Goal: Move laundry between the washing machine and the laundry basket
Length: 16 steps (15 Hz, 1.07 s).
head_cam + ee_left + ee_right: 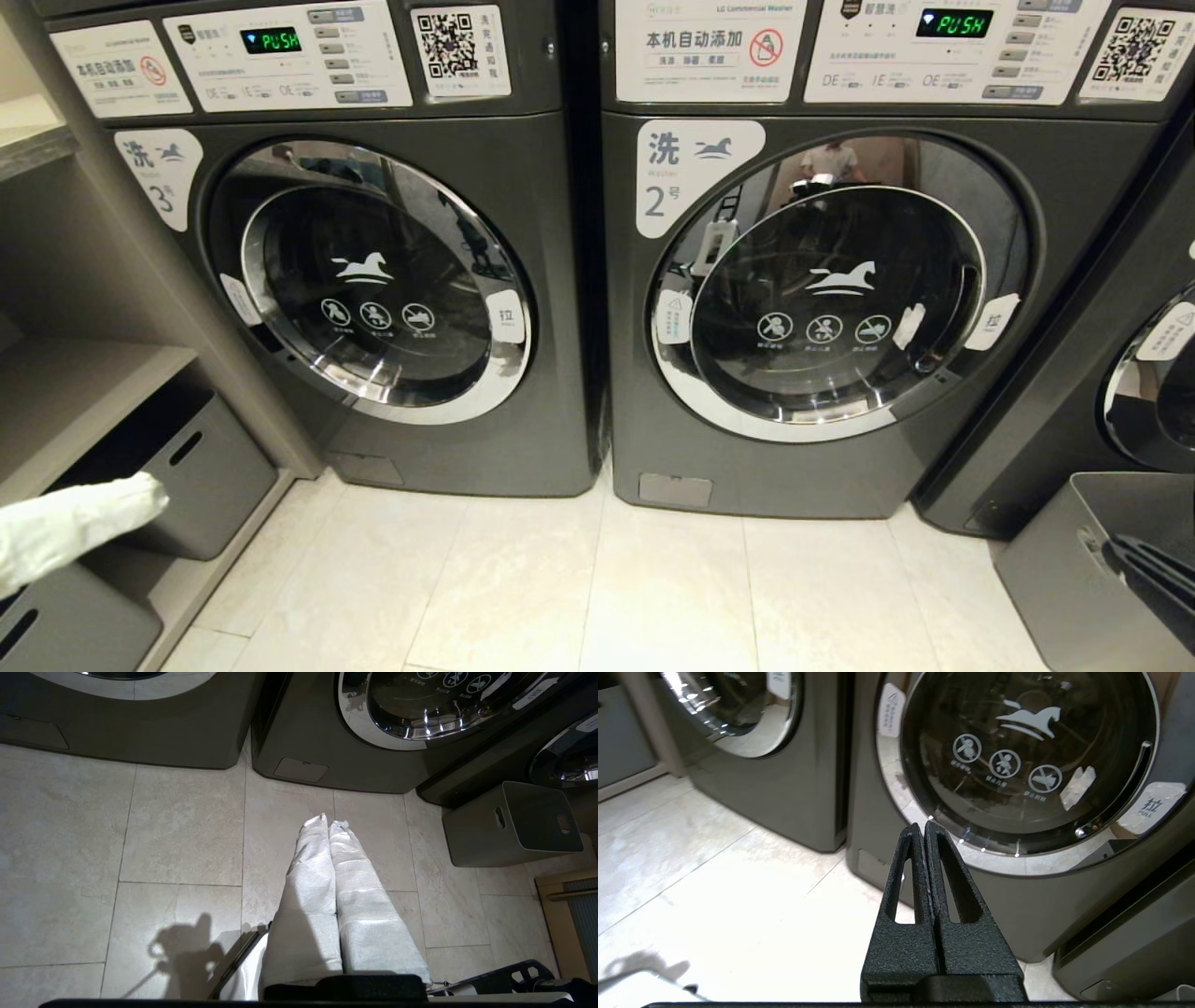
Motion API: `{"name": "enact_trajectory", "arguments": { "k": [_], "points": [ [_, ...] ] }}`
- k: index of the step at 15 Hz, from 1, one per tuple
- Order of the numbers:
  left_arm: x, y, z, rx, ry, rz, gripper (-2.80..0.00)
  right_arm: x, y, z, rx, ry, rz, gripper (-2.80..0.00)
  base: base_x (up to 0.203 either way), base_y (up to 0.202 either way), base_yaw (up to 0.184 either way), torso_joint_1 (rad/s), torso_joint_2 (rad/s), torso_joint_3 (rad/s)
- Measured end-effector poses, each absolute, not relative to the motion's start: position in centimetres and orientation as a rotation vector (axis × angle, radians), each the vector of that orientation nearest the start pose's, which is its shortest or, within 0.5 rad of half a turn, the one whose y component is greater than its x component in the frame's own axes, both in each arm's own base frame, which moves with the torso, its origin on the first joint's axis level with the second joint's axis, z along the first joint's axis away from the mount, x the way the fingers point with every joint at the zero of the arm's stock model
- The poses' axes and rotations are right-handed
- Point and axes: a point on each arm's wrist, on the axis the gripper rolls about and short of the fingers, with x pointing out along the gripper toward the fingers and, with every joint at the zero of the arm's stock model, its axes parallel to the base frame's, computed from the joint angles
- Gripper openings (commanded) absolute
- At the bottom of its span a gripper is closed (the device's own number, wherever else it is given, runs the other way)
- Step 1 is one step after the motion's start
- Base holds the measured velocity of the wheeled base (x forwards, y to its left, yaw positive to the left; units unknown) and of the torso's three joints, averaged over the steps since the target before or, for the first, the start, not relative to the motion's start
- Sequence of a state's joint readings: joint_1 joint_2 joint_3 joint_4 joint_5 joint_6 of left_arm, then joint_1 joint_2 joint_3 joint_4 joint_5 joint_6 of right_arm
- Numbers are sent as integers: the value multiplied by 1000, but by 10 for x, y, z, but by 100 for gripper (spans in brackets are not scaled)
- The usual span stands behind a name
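Note:
The washing machine marked 2 (822, 280) stands in the middle of the row with its round glass door (1027, 765) closed. A grey laundry basket (1046, 560) sits on the floor at the lower right, also seen as the basket (509, 826) from the left wrist. No laundry shows in any view. My left gripper (327, 822), wrapped in white cloth, is shut and empty over the floor tiles; it enters as the left gripper (154, 493) at the lower left. My right gripper (923, 828), black, is shut and empty, pointing at the lower rim of that door; it shows as the right gripper (1120, 555) by the basket.
The washer marked 3 (373, 280) stands to the left, and a third washer (1148, 373) angles in at the right edge. Grey bins (201, 476) sit on low shelving at the left. Pale floor tiles (597, 588) spread in front of the machines.

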<state>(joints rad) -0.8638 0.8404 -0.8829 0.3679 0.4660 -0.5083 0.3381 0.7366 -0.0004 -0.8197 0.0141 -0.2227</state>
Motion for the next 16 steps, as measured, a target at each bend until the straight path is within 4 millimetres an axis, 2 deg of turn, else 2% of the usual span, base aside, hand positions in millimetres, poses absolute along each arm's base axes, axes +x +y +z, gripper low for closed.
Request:
{"name": "enact_trajectory", "arguments": {
  "k": [2, 5, 7, 11, 16],
  "points": [
    [49, -42, 277, -305, 339, -322, -280, 30, 11, 136, -183, -109, 365, -280, 0, 0, 0, 0, 0, 0],
    [48, -40, 274, -285, 363, -313, -280, 9, 3, 112, -124, -13, 344, -280, 0, 0, 0, 0, 0, 0],
    [46, -38, 269, -251, 405, -294, -280, 6, 2, 101, -112, 80, 251, -280, 0, 0, 0, 0, 0, 0],
    [47, -39, 264, -227, 434, -280, -280, 5, 0, 98, -104, 115, -14, -280, 0, 0, 0, 0, 0, 0],
    [47, -39, 263, -210, 454, -274, -280, 3, 1, 104, -112, 36, -53, -280, 0, 0, 0, 0, 0, 0]
  ]
}}
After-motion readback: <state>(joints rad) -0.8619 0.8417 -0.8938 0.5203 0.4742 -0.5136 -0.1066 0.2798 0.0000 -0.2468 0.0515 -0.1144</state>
